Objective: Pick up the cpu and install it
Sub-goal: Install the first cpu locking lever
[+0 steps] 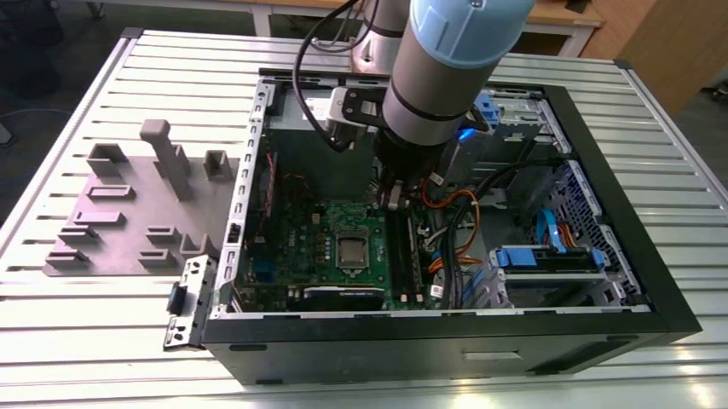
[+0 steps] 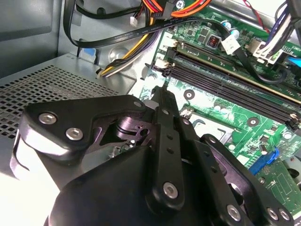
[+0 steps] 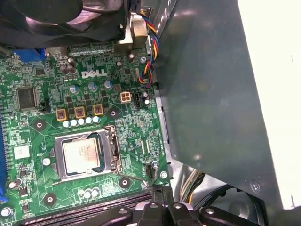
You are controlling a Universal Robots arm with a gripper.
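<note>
1. Second wrist view: the claw [image 2: 162,96] fills the foreground as black linkages with silver bolts; its fingers [image 2: 165,110] meet in a narrow tip with nothing between them, so it reads as clenched and empty.
2. The tip hangs over the green motherboard [image 2: 221,110], near the long black memory slots [image 2: 225,80]. Black cables and an orange-yellow wire bundle [image 2: 155,9] run just beyond it, and a perforated grey metal panel [image 2: 56,84] lies to one side.
3. In the first wrist view the claw's tip [image 3: 162,195] sits at the board's edge, beside the memory slots [image 3: 84,207].
4. The cpu [image 3: 81,156] lies flat, silvery top up, inside the socket frame [image 3: 110,157] on the motherboard [image 3: 56,80], apart from the claw. The frame's cover stands around it, and I cannot tell whether it is latched.
5. A black fan [image 3: 61,19] with a coloured wire lead sits past the socket.
6. In the exterior view the arm [image 1: 449,77] reaches down into the open computer case [image 1: 444,341], which lies on its side on a slatted tabletop [image 1: 91,341].
7. A grey fixture plate [image 1: 125,213] with raised blocks rests on the tabletop at the exterior view's left, just beside the case.
</note>
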